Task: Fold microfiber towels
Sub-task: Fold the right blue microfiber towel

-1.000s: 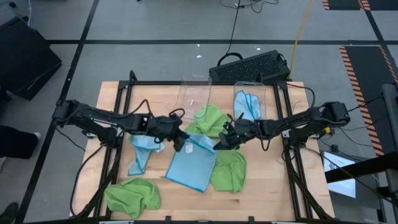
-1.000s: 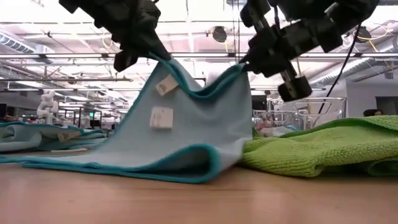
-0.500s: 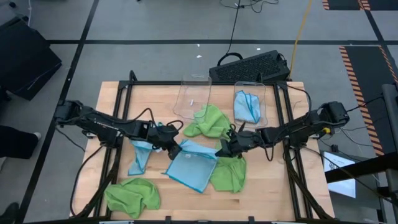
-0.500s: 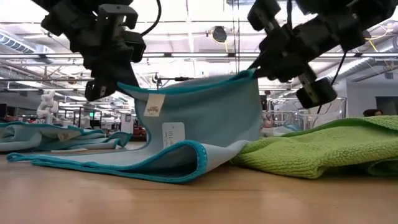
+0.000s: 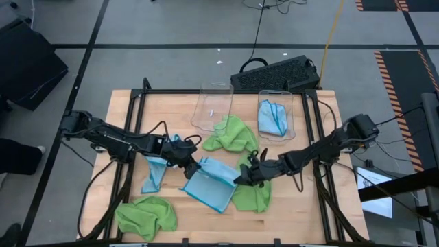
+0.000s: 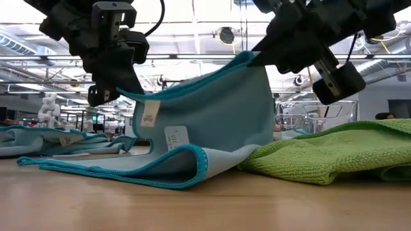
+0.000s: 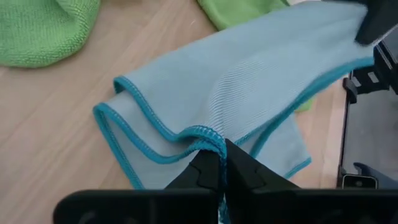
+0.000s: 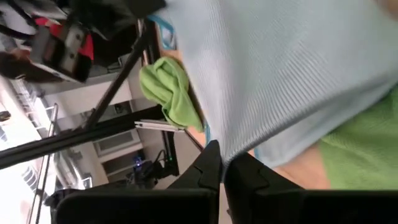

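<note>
**Two grippers lift a blue towel in the middle of the table**

The light blue towel (image 5: 209, 184) lies near the middle of the wooden table (image 5: 302, 213). Its far edge is held up in the air, and its near part is bent over on the wood. The left gripper (image 5: 191, 167) pinches the left corner tight. The right gripper (image 5: 241, 177) pinches the right corner tight.

A green towel (image 5: 252, 191) lies just right of it, partly under it. Another green towel (image 5: 145, 214) sits at the near left. A second blue towel (image 5: 155, 171) lies to the left. Far back stand two clear bins (image 5: 214, 103), one with a folded blue towel (image 5: 272, 118) inside. A third green towel (image 5: 233, 134) lies beside them.
</note>
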